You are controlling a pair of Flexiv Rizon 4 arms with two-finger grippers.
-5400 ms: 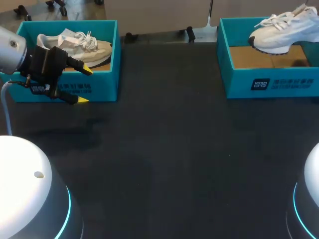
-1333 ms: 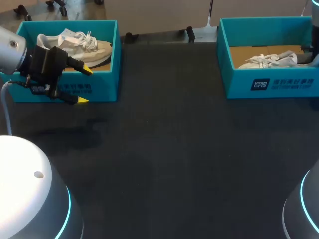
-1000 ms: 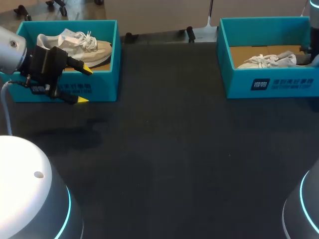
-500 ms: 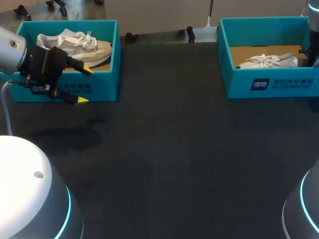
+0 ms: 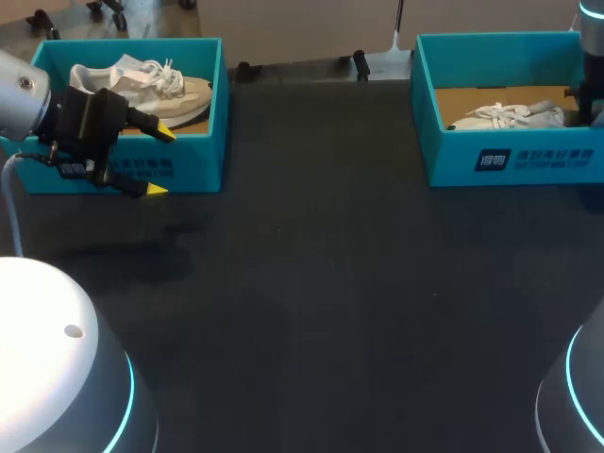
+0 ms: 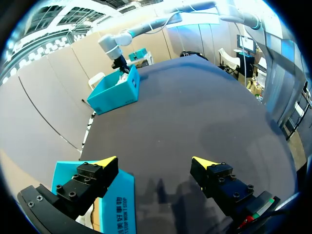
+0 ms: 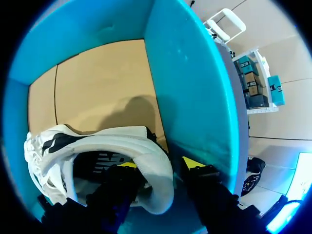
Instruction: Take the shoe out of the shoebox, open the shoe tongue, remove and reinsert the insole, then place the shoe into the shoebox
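The white lace-up sneaker (image 5: 505, 115) lies in the teal cardboard shoebox (image 5: 510, 162) at the far right. The right gripper (image 7: 160, 165) straddles its heel, slightly open, gripping nothing, I think. Rising, its inner finger could hook the collar and tip the shoe. The left gripper (image 5: 158, 160), far left, is wide open, empty.
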